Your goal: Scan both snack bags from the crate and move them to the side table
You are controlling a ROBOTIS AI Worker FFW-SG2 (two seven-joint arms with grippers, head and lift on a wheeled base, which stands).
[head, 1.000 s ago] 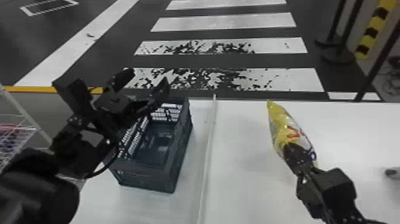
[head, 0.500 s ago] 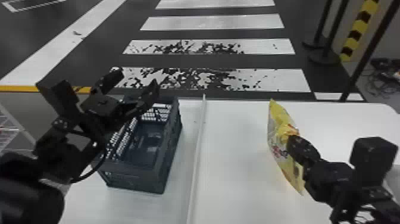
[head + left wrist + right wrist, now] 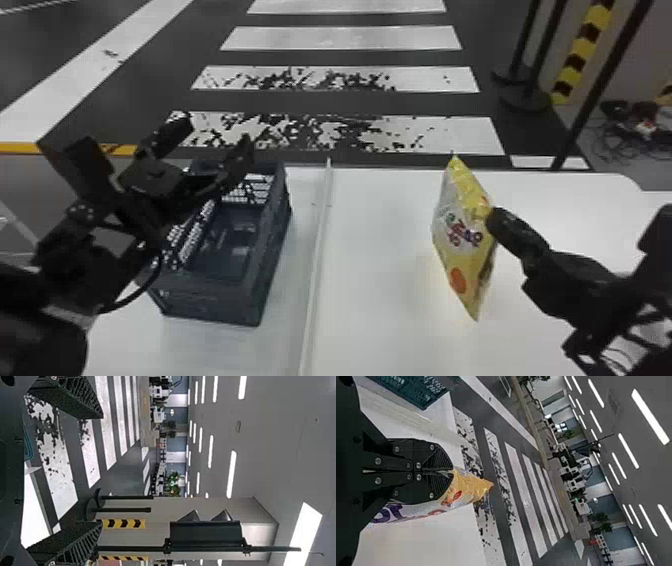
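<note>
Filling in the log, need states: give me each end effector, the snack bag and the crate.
Crate: upright, open-topped, on white table
Snack bag: gripped, not lying flat; table contact unclear
Left end effector: open
Right end effector: shut on the bag

The shiny yellow-and-white plastic snack bag bears multicoloured lettering too blurred to read, and a flat yellow warning strip carries black chevrons.

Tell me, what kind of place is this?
Probably a big indoor hall for trying out robots: rows of ceiling lights, crosswalk stripes on the floor, and the robot's right gripper holding a snack bag.
</note>
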